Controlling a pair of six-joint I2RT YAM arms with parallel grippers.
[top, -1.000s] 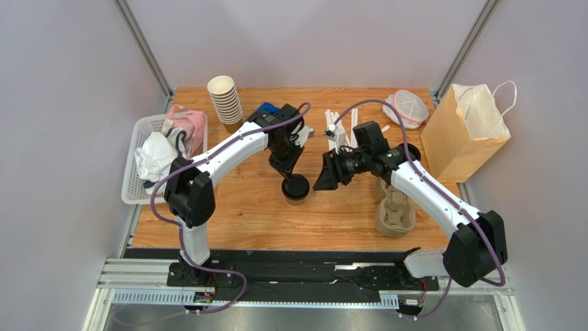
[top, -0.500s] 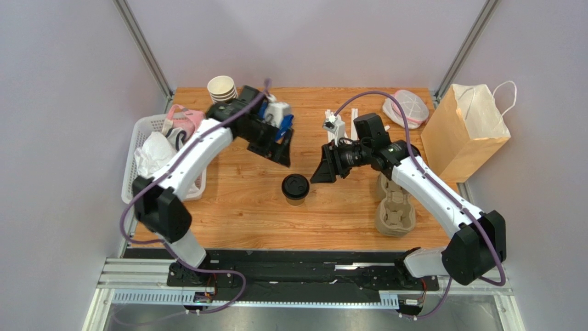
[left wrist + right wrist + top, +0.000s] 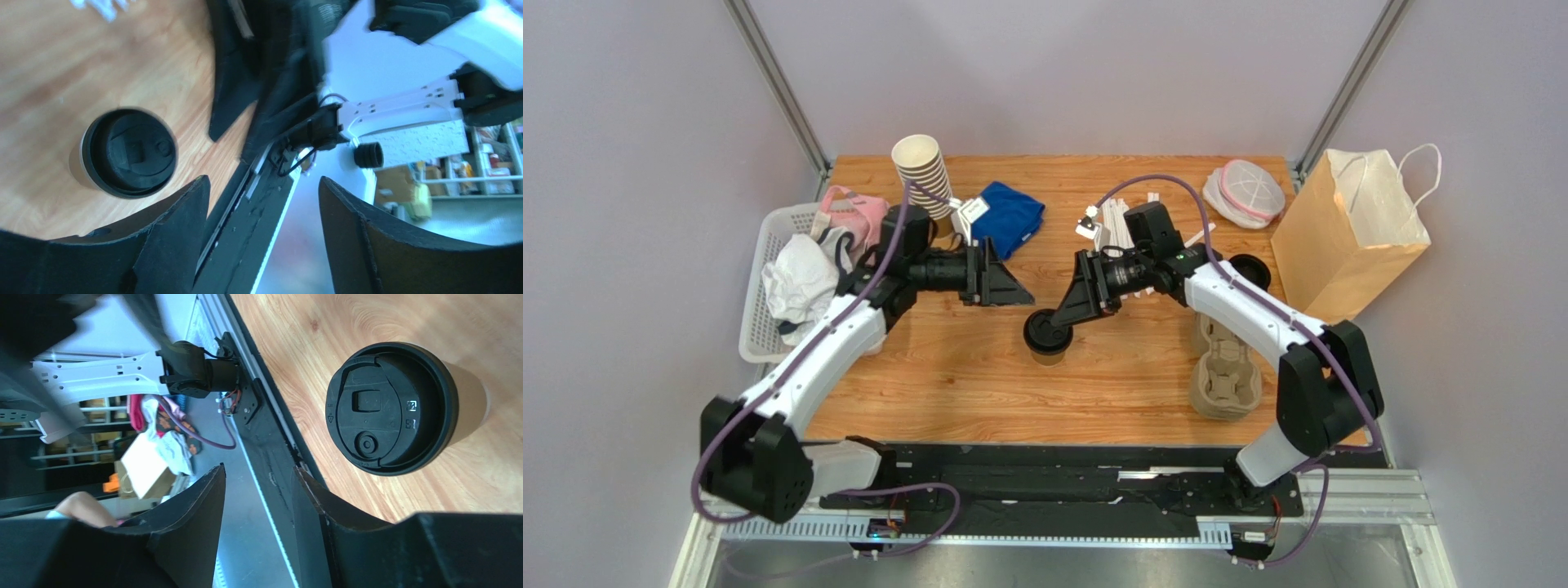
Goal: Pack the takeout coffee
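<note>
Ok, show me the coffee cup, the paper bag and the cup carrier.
coffee cup (image 3: 1047, 333), top view, centre of its black lid.
paper bag (image 3: 1347, 239), top view, middle of its front face.
cup carrier (image 3: 1225, 386), top view, its near end.

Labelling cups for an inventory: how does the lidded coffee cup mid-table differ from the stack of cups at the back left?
The coffee cup is one cup closed by a black lid; the stack of cups is many nested cups, open and cream on top. The coffee cup sits low at the middle of the table; the stack of cups rises taller at the back, near the white basket. Both stand on the wood.
</note>
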